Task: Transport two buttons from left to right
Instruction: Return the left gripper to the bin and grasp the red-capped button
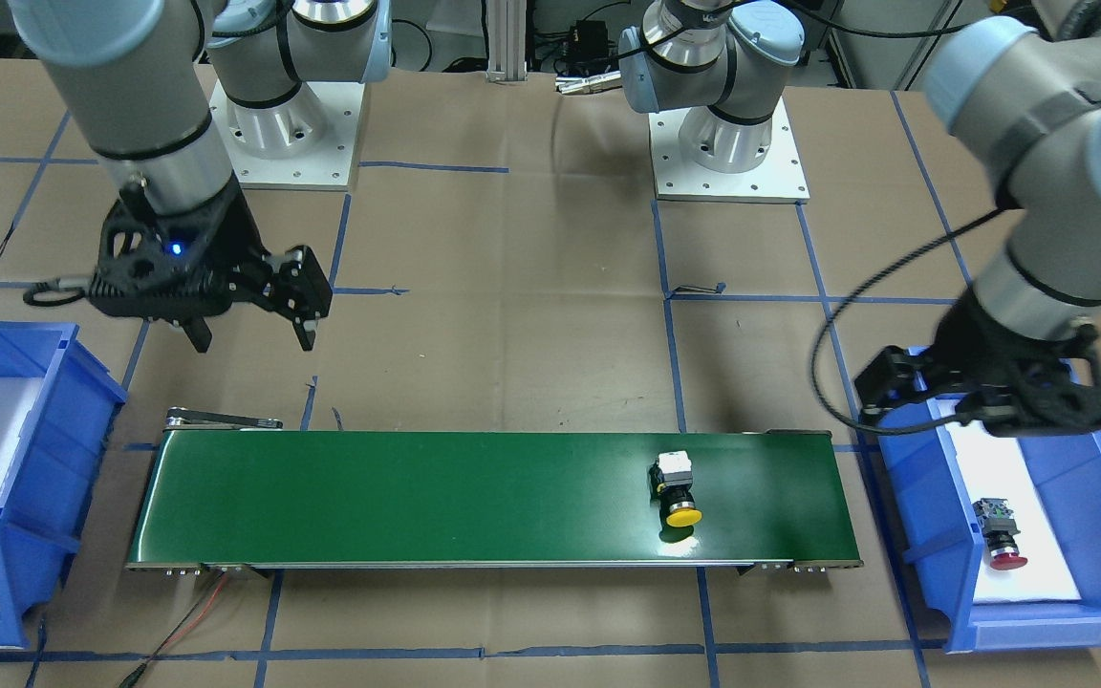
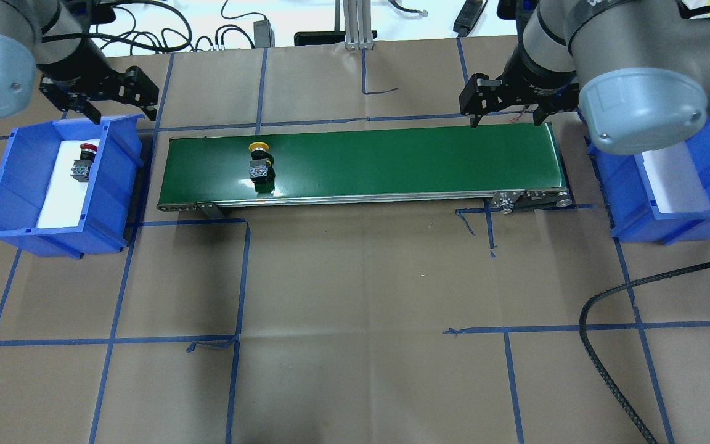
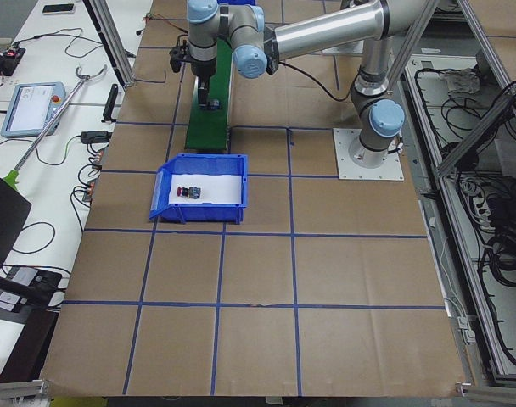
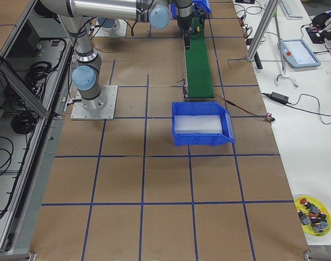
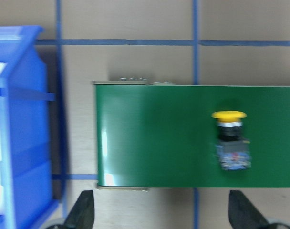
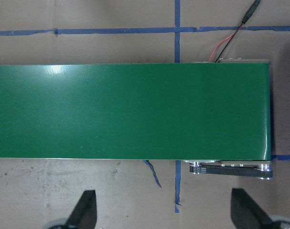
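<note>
The yellow button (image 2: 259, 161) lies on its side on the green conveyor belt (image 2: 392, 160) near the belt's left end; it also shows in the front view (image 1: 677, 489) and the left wrist view (image 5: 230, 138). The red button (image 2: 82, 163) lies on the white pad in the left blue bin (image 2: 114, 179), and shows in the front view (image 1: 1000, 535) too. My left gripper (image 2: 122, 111) is open and empty above the belt's left end. My right gripper (image 2: 506, 117) is open and empty above the far edge of the belt's right end.
An empty blue bin (image 2: 632, 203) with a white pad stands beyond the belt's right end. Red and black wires (image 1: 197, 612) run from the belt's right end. A black cable (image 2: 614, 370) loops over the near right table. A yellow dish (image 4: 313, 213) holds several spare buttons.
</note>
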